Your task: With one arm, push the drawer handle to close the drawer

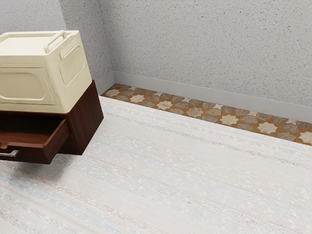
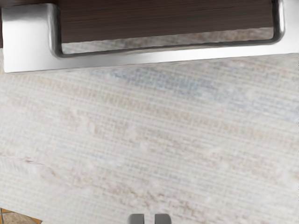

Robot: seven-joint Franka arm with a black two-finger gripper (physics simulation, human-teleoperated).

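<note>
So, from the exterior view's left: see handle [image 1: 10, 153] on pulled-out drawer [image 1: 31, 154], ahead of and apart from gripper [image 2: 150, 219]; then box [image 1: 29, 73] on cabinet [image 1: 87, 124]; then pale surface [image 1: 195, 170], running beneath gripper too. Have fingertips slightly parted, gripping nothing.

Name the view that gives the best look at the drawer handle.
The wrist view: the handle runs large across it, with the bar and both inner bends plain, though its right end is cut off. The exterior view catches one end, small, at that view's left edge.
</note>
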